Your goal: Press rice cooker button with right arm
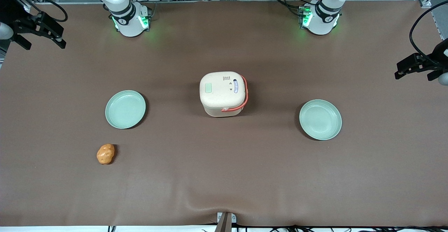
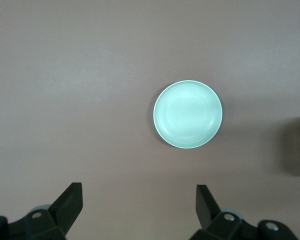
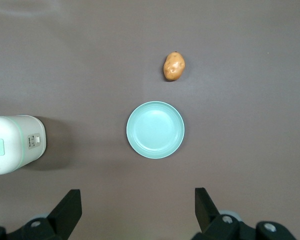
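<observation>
A: Nearest the front camera: potato point(image 1: 105, 154), alone on the brown table mat point(image 1: 224, 176), toward the working arm's end. One pale green plate point(image 1: 125, 109) lies a little farther from the camera than the potato, well apart from it.

B: Rice cooker position?

A: Rice cooker point(image 1: 222, 93) at mid-table, between that plate and a second plate point(image 1: 320, 119) toward the parked arm's end. Lid shut. Bare mat rings it on every side; nothing touches it, and all table edges are well away.

B: Orientation?

A: Near-square footprint, no clear long axis. Coral-red handle point(image 1: 243, 97) is folded down along the side facing the parked arm's end. The pale green panel point(image 1: 208, 88) on the lid sits toward the working arm's end.

B: Tool?

A: Gripper point(image 1: 52, 32) hangs high over the table edge at the working arm's end, well apart from the cooker. Wrist view: fingers point(image 3: 69, 209) spread wide, nothing between them; plate, potato and cooker are all in sight below.
</observation>
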